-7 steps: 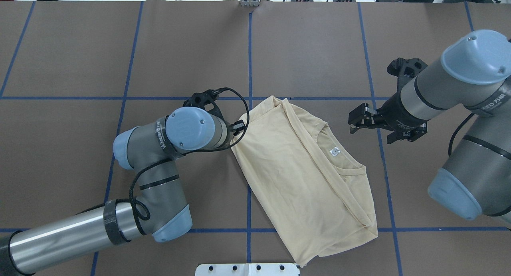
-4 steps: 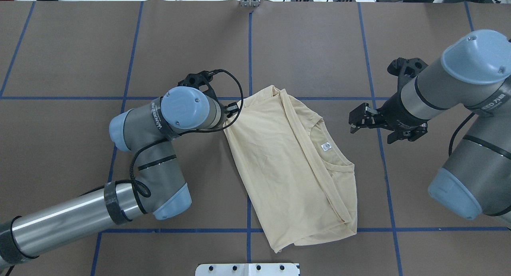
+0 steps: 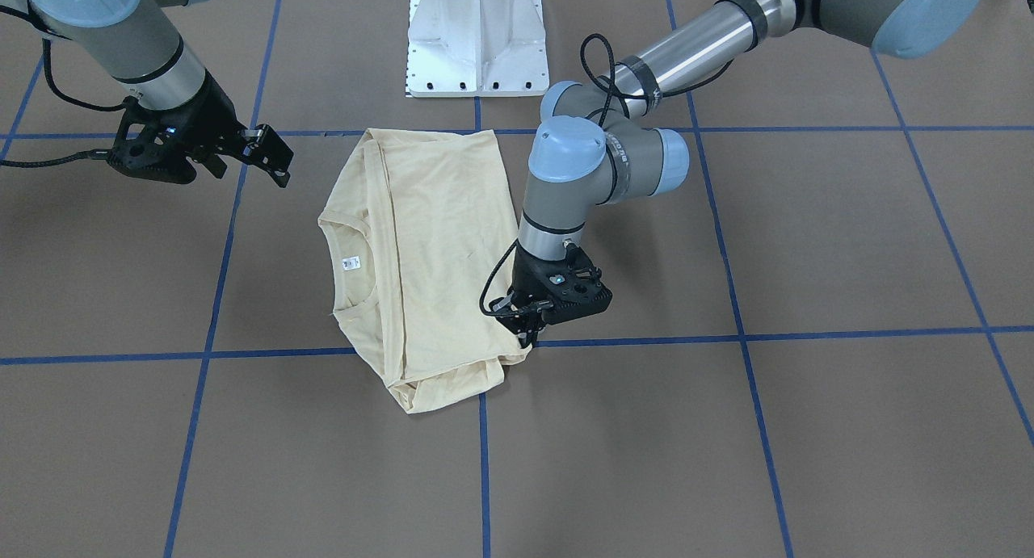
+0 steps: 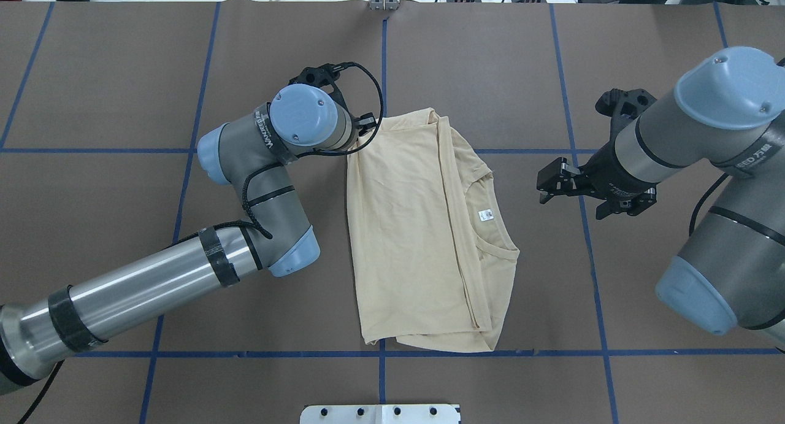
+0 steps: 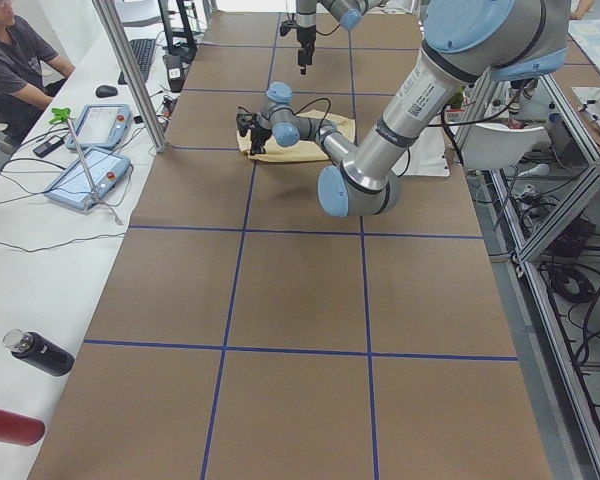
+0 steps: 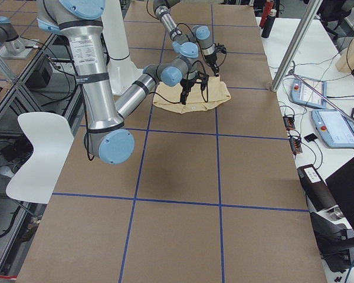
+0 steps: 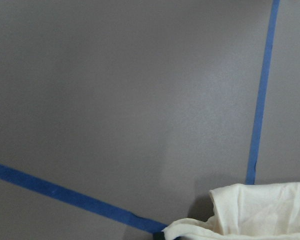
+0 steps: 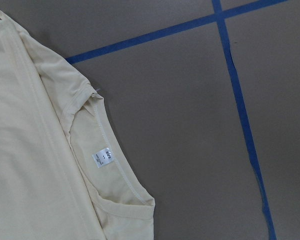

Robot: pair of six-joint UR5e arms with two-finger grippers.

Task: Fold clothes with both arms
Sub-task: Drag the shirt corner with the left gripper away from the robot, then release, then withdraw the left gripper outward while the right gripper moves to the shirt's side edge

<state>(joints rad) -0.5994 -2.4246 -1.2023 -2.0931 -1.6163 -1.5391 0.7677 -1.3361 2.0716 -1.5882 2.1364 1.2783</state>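
Note:
The pale cream-yellow T-shirt (image 4: 405,227) lies folded in the middle of the table, its white neck label (image 4: 486,214) facing up. No print shows. My left gripper (image 4: 363,129) points down at the shirt's far left corner and is shut on that corner; in the front-facing view (image 3: 521,332) it pinches the fabric at the table. The left wrist view shows a bunch of the shirt (image 7: 260,210) at the bottom. My right gripper (image 4: 543,188) is open and empty, hovering to the right of the collar, apart from the shirt (image 8: 30,165).
The white pedestal base (image 3: 477,41) stands at the near edge behind the shirt. Blue tape lines (image 4: 383,62) cross the brown table cover. Teach pendants (image 5: 85,175) and a dark bottle (image 5: 40,353) lie on the side bench beyond the far edge.
My left gripper has pulled the shirt's corner away from the robot, and the shirt has slid and turned to lie straighter along the tape grid. The right arm has not moved.

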